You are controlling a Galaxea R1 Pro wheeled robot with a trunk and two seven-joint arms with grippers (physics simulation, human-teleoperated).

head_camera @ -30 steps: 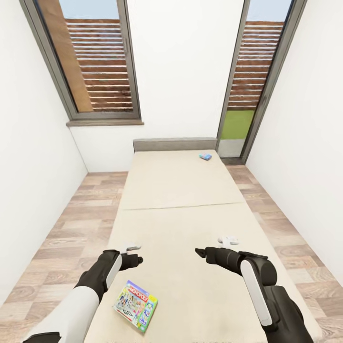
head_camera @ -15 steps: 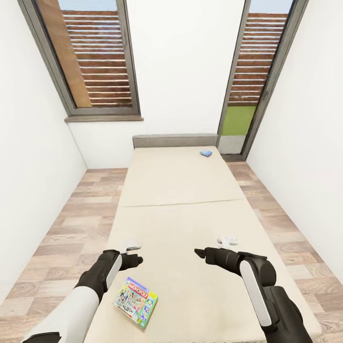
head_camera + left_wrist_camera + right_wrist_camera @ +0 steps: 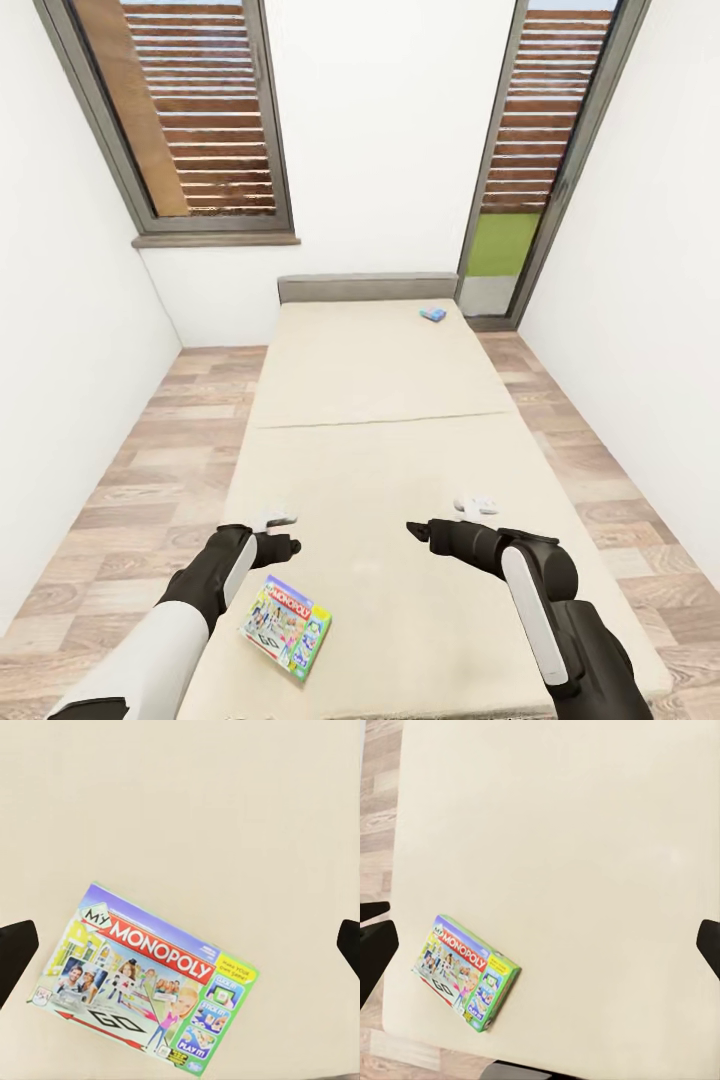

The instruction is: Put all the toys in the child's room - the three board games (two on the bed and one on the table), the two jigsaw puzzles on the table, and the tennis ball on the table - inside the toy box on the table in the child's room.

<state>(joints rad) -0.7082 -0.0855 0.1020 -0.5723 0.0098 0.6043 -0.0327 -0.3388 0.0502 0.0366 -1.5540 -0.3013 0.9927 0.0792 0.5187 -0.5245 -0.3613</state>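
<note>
Head view had both board games untouched on the wide cream bed (image 3: pixel 380 400): colourful flat Monopoly box (image 3: pixel 285 627) just below the open, empty left gripper (image 3: pixel 283 533), small blue box (image 3: pixel 432 314) far beyond the open right gripper (image 3: pixel 440 518).

Multicoloured Monopoly box (image 3: pixel 146 979), cream bed (image 3: pixel 380 400), small blue box (image 3: pixel 432 314).

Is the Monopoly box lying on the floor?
No, the Monopoly box lies flat on the cream bed, near its foot end.

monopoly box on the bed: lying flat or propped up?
Flat. The Monopoly box lies face up on the bed, printed lid fully showing in the left wrist view, near the foot end by the left gripper. Nothing holds it.
</note>
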